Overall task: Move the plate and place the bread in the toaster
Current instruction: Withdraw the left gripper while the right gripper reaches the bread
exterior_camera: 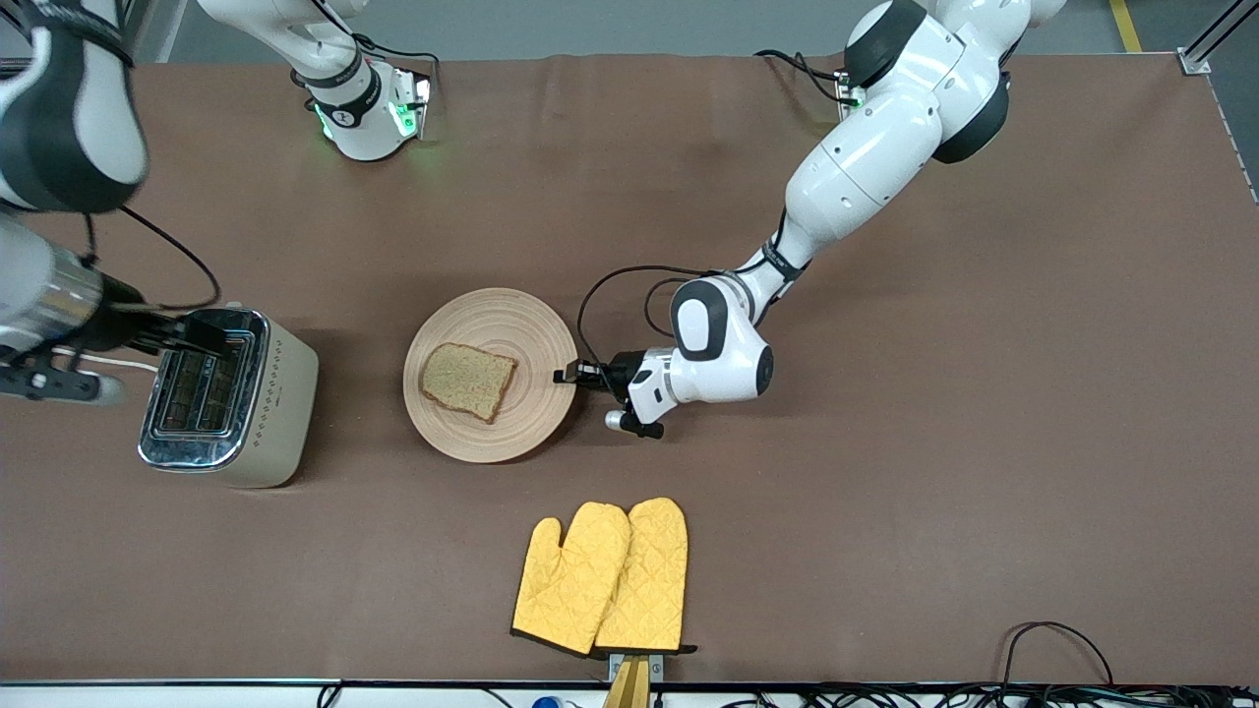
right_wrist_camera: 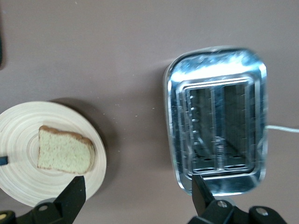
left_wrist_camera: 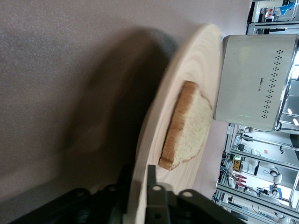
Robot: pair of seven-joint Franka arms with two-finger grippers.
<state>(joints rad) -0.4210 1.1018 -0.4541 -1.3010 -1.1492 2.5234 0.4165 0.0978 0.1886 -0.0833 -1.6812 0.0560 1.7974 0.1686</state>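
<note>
The wooden plate [exterior_camera: 521, 324] lies mid-table with the slice of bread [exterior_camera: 468, 380] on it. My left gripper [exterior_camera: 570, 375] is low at the plate's rim on the side toward the left arm's end, shut on that rim. In the left wrist view the plate [left_wrist_camera: 187, 70] edge passes between the jaws of the left gripper [left_wrist_camera: 138, 186], with the bread [left_wrist_camera: 189, 123] and toaster [left_wrist_camera: 252, 84] farther off. The toaster [exterior_camera: 266, 413] stands toward the right arm's end. My right gripper [exterior_camera: 202, 332] hangs open and empty over the toaster. The right wrist view shows the right gripper [right_wrist_camera: 138, 186], toaster slots [right_wrist_camera: 217, 116], plate [right_wrist_camera: 18, 177] and bread [right_wrist_camera: 63, 151].
A pair of yellow oven mitts [exterior_camera: 605, 575] lies near the table's front edge, nearer to the front camera than the plate. The toaster's white cord [exterior_camera: 118, 362] runs off toward the right arm's end. The left arm's black cable [exterior_camera: 629, 285] loops beside the plate.
</note>
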